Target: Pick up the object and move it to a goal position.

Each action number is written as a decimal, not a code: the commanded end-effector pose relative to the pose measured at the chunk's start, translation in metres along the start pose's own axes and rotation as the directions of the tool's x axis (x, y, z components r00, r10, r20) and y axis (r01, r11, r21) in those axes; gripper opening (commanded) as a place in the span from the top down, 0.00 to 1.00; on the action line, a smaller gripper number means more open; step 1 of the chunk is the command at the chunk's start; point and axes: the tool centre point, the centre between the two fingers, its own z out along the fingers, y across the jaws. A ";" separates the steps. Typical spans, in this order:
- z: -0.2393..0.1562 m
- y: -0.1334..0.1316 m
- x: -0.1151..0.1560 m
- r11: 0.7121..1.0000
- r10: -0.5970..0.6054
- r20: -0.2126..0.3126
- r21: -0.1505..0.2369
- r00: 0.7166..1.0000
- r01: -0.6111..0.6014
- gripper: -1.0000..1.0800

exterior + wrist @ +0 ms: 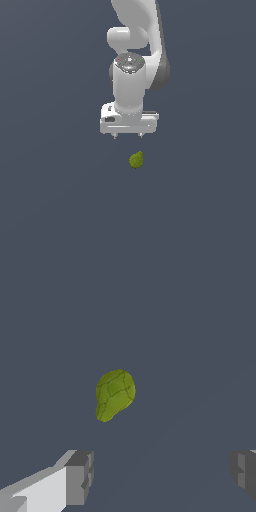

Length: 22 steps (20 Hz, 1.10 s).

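Item one: small olive-green, pear-shaped object [136, 160] with a mottled, crackled surface, lying alone on the plain dark slate-grey ground [50, 200], untouched. Item two: white two-fingered gripper [128, 135] on a white Franka arm [131, 75], pointing straight down, jaws spread wide with nothing between them; only short fingertips show under the broad hand. Relative to the object, the gripper sits just beyond it, apart and not in contact. In the wrist view the object [114, 394] lies ahead of the grey finger pads [80, 477], outside the gap between them.
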 end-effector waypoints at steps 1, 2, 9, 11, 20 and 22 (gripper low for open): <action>0.000 0.000 0.000 1.000 0.000 0.000 0.000 1.000 0.000 0.04; 0.000 0.000 0.000 1.000 -0.001 0.001 -0.001 1.000 0.001 0.04; 0.006 0.010 -0.008 0.999 -0.030 0.033 -0.027 0.999 0.031 0.04; 0.007 0.011 -0.008 0.999 -0.034 0.036 -0.029 0.999 0.035 0.04; 0.010 0.007 -0.006 1.000 0.012 0.033 -0.025 0.999 -0.011 0.04; 0.012 0.006 -0.004 0.999 0.037 0.032 -0.024 0.999 -0.036 0.04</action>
